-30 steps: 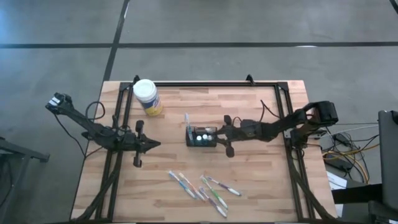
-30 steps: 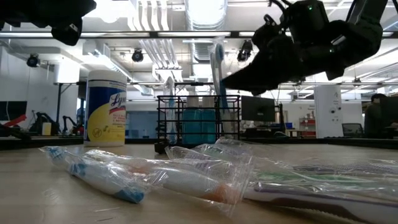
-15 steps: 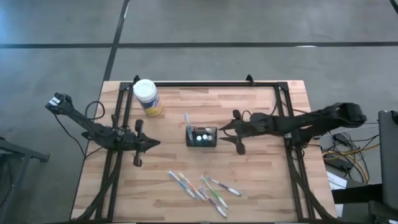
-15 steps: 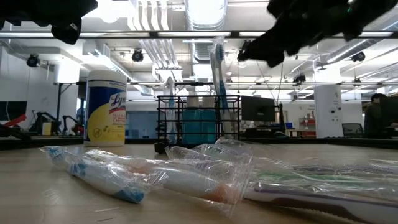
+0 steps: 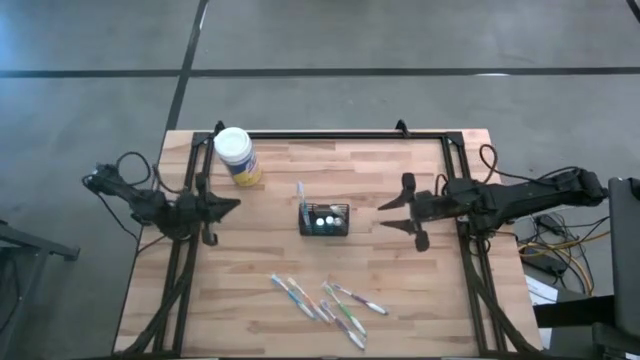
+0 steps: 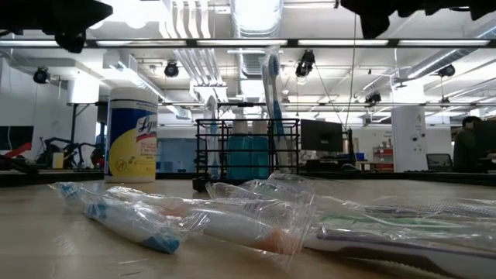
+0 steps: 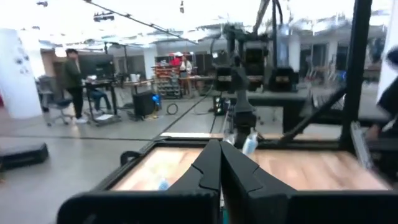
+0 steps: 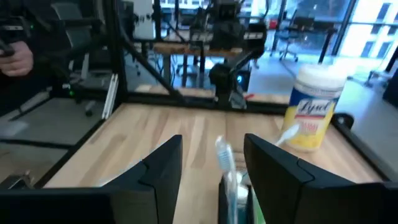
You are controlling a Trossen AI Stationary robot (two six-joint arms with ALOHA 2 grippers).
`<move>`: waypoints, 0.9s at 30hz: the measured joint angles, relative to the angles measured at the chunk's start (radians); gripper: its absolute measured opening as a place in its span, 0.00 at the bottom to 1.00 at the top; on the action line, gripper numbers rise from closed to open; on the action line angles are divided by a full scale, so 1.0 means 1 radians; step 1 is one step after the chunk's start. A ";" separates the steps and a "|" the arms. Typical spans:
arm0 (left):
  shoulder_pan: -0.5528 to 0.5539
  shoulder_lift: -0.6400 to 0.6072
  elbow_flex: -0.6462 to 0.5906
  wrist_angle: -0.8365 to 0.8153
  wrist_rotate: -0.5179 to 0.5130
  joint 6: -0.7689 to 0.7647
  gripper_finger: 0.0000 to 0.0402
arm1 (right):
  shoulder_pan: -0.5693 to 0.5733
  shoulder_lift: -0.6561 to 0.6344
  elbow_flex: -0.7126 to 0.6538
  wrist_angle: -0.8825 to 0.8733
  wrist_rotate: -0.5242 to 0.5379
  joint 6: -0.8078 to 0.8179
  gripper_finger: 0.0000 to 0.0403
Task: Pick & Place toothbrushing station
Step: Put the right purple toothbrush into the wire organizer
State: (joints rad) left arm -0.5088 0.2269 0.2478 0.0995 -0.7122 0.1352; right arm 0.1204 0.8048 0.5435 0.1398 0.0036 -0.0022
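Observation:
The toothbrushing station (image 5: 324,218), a small black mesh box, stands on its base at the middle of the wooden table, with a blue-and-white toothbrush (image 6: 271,77) upright in it. My right gripper (image 5: 383,216) hovers open to the station's right, its fingers pointing level at the station and touching nothing. In the right wrist view the toothbrush's head (image 8: 224,154) shows beyond the gap of that gripper (image 8: 211,158). My left gripper (image 5: 232,204) is shut and holds nothing, over the table's left side; it also shows in its wrist view (image 7: 220,163).
A yellow canister with a white lid (image 5: 237,157) stands at the far left. Several toothbrushes in clear bags (image 5: 325,300) lie near the front edge. A black frame (image 5: 330,134) runs along the table's far edge and sides. People are in the room behind.
My right gripper has drawn back from the station toward the table's right edge and has risen. My left gripper has shifted toward the far left of the table. The station and its toothbrush have stayed where they were.

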 joint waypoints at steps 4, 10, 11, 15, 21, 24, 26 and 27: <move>0.027 -0.031 -0.019 -0.169 0.011 -0.110 0.00 | 0.011 -0.032 -0.007 -0.111 0.000 0.070 0.41; 0.038 -0.047 -0.063 -0.151 0.005 -0.090 0.01 | 0.081 -0.035 -0.009 -0.200 -0.003 0.162 0.41; 0.042 -0.055 -0.076 -0.163 0.005 -0.082 0.01 | 0.093 -0.035 -0.009 -0.197 -0.002 0.165 0.41; 0.059 -0.118 -0.101 -0.190 0.003 -0.077 0.00 | 0.125 -0.045 -0.009 -0.186 0.000 0.113 0.41; 0.071 -0.225 -0.123 -0.241 0.019 -0.085 0.00 | 0.128 -0.094 -0.009 -0.180 0.034 0.054 0.41; 0.076 -0.222 -0.118 -0.231 0.009 -0.078 0.00 | 0.130 -0.121 -0.010 -0.203 0.031 0.050 0.41; 0.078 -0.223 -0.121 -0.232 0.000 -0.078 0.00 | 0.131 -0.134 -0.010 -0.237 0.031 0.078 0.41; 0.078 -0.225 -0.122 -0.236 -0.001 -0.079 0.01 | 0.132 -0.135 -0.010 -0.261 0.031 0.098 0.41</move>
State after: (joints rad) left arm -0.4312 0.0020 0.1257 -0.1366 -0.7128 0.0567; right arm 0.2524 0.6693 0.5339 -0.1214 0.0342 0.0955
